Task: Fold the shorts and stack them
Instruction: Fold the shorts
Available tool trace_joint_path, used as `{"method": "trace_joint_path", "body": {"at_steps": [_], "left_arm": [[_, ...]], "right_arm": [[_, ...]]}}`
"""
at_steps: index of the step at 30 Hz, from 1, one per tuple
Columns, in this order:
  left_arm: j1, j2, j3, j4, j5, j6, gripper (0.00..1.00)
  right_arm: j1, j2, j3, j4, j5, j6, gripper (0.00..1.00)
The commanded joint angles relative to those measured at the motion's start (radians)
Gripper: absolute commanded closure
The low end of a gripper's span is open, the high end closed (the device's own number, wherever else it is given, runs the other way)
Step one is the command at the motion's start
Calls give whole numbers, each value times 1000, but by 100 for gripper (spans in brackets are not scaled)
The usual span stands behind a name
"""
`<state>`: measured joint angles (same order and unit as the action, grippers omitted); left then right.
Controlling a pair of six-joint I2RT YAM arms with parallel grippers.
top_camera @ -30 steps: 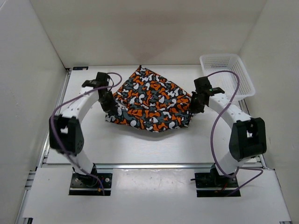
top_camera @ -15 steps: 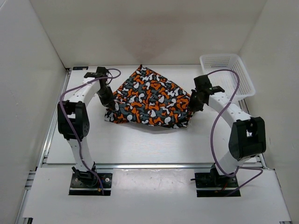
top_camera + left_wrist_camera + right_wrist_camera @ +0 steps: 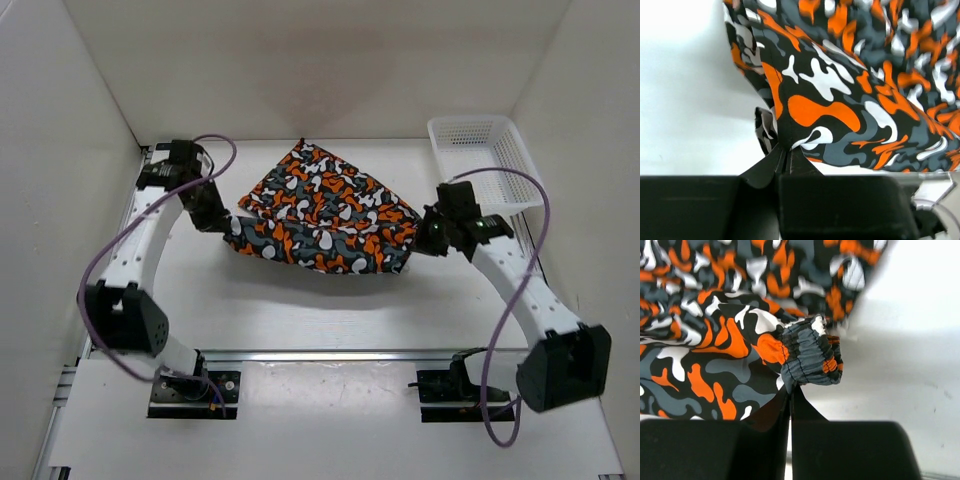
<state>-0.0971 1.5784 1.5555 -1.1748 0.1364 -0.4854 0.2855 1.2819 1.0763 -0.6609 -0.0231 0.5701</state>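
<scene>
Over the table (image 3: 290,305), the shorts (image 3: 325,220) stretch across the middle of the top view with their near edge lifted. No clean fold shows, so folding looks barely begun and stacking is yet to come, with the basket (image 3: 470,122) at upper right. The left gripper (image 3: 222,222) is clamped on the cloth's left corner, and the right gripper (image 3: 428,236) pinches the gathered waistband at the right.

right claw (image 3: 790,390) pinched on gathered waistband, camouflage shorts (image 3: 715,325) hanging, white table (image 3: 910,390)

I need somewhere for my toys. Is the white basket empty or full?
Empty. The top view shows only bare white mesh floor and walls inside the white plastic mesh basket; nothing lies in it.
</scene>
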Motion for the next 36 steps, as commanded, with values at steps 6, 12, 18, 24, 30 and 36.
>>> {"method": "trace_joint_path", "body": {"at_steps": [6, 12, 18, 24, 30, 36], "left_arm": [[8, -223, -353, 42, 107, -18, 67], [-13, 32, -207, 43, -7, -7, 39], [-27, -213, -326, -15, -110, -71, 39], [-46, -441, -616, 10, -93, -252, 43], [-96, -526, -722, 59, -49, -363, 76], [-118, -396, -854, 171, 19, -389, 57]], "right_arm": [[0, -283, -275, -192, -40, 71, 40], [0, -92, -202, -160, 22, 51, 25], [0, -260, -278, -180, 41, 77, 30], [0, -334, -417, -171, -12, 184, 36], [-9, -371, -452, -134, -60, 243, 41], [-9, -362, -443, -134, -60, 243, 41]]}}
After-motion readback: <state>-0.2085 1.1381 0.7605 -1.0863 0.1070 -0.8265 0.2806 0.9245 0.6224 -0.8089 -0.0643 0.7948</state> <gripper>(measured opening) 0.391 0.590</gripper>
